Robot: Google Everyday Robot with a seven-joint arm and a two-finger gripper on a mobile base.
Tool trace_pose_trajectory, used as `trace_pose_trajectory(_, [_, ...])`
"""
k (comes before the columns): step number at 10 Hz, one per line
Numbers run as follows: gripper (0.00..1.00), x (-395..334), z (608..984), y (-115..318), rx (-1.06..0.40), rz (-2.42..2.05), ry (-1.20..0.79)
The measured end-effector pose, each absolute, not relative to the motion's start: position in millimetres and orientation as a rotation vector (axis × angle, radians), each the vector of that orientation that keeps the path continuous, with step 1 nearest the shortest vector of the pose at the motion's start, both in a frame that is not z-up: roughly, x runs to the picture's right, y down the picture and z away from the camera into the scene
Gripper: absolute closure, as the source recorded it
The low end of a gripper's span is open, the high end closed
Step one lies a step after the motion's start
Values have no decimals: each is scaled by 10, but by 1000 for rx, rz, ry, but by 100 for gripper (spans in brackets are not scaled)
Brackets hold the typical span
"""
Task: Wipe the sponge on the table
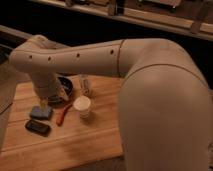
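Note:
The blue-grey sponge (pixel 40 112) lies on the left part of the light-brown wooden table (pixel 75 145). My big white arm reaches across from the right and bends down at the left. The gripper (pixel 46 103) hangs at the arm's end, above and slightly right of the sponge, between it and the dark bowl. I cannot make out whether it touches the sponge.
A flat black block (pixel 37 127) lies in front of the sponge. An orange stick (pixel 63 115) and a white cup (pixel 82 106) sit to its right. Behind them stand a dark bowl (pixel 65 86), partly hidden by the arm, and a clear glass (pixel 86 85).

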State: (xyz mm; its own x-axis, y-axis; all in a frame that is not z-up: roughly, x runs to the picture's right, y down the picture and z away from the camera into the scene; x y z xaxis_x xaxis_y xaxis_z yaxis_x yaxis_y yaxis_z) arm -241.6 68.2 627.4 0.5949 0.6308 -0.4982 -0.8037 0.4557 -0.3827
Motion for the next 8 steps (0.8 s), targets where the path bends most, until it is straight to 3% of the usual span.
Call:
trace_pose_trajectory(3, [35, -3006, 6264, 819, -644, 794, 312])
trace_pose_trajectory(8, [35, -3063, 6316, 771, -631, 799, 307])
